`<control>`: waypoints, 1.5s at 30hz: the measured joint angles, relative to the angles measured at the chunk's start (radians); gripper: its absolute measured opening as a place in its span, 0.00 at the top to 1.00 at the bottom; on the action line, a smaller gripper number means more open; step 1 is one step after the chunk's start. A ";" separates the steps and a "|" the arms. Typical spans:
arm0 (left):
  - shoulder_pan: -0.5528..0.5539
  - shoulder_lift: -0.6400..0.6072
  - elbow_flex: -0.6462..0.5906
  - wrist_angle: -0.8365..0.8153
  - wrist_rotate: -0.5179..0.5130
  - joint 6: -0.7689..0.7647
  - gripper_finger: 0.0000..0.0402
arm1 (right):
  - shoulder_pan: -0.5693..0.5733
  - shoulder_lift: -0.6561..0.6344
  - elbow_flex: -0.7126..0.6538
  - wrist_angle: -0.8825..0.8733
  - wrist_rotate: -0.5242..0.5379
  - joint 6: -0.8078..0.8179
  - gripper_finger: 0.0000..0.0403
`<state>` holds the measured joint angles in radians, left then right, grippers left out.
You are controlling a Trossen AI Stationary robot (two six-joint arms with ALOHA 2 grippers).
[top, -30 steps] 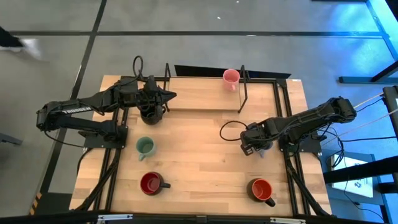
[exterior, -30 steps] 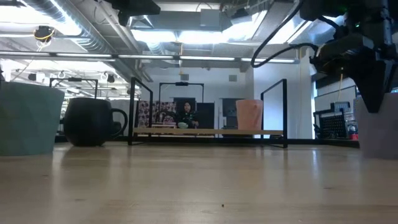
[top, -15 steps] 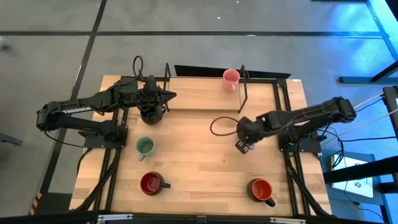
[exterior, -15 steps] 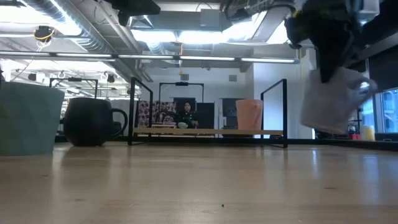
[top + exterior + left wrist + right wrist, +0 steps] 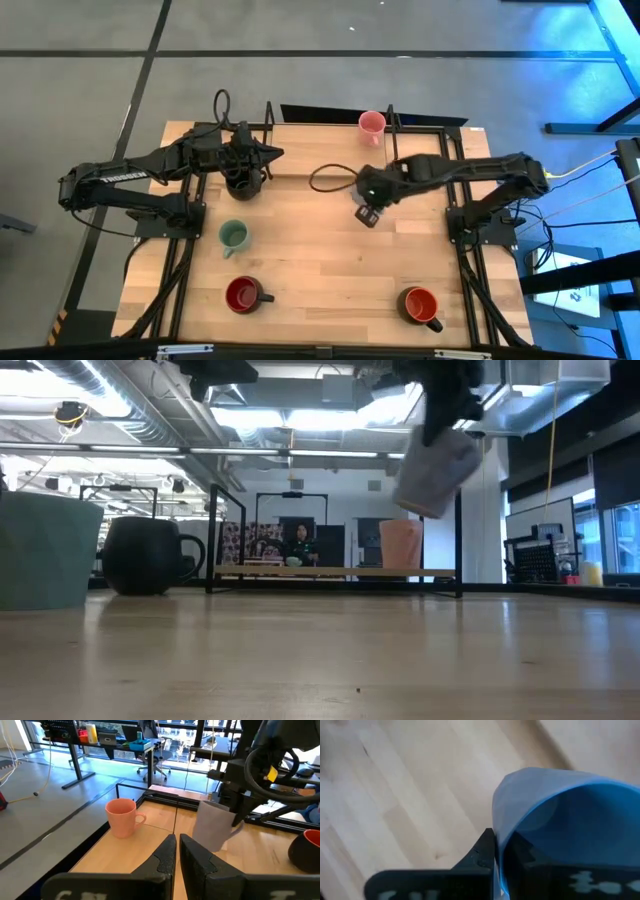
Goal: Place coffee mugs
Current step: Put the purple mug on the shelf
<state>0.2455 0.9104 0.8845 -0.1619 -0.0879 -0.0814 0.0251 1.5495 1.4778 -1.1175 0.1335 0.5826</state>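
Six mugs are yours to track: your right claw [image 5: 366, 203] pinches the rim of the lavender mug [image 5: 435, 470], carrying it tilted and clear above the tabletop [image 5: 320, 260] near its middle. Your left claw [image 5: 272, 154] rests clenched at the far left, above the black mug [image 5: 243, 184]. The pink mug stands on the raised shelf at the far edge; on the tabletop, the green mug stands left of centre, and two red mugs [image 5: 243, 294] near the front.
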 joint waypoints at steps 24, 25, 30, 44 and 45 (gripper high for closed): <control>0.000 0.000 0.000 0.024 0.000 -0.024 0.96 | -0.338 0.410 0.443 0.011 0.064 -0.301 0.99; 0.000 0.000 0.000 0.024 0.000 -0.024 0.96 | -0.354 0.420 0.443 0.015 0.059 -0.304 0.99; 0.000 0.000 0.000 0.025 0.000 -0.024 0.96 | -0.432 0.462 0.443 0.020 0.032 -0.330 0.99; 0.000 0.000 0.000 0.050 -0.005 -0.024 0.96 | -0.498 0.516 0.442 0.120 -0.039 -0.348 0.99; 0.000 0.000 0.000 0.050 -0.005 -0.024 0.96 | -0.501 0.519 0.441 0.119 -0.039 -0.350 0.99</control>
<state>0.2455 0.9107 0.8845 -0.1117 -0.0929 -0.1053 -0.4758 2.0690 1.9189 -0.9987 0.0941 0.2323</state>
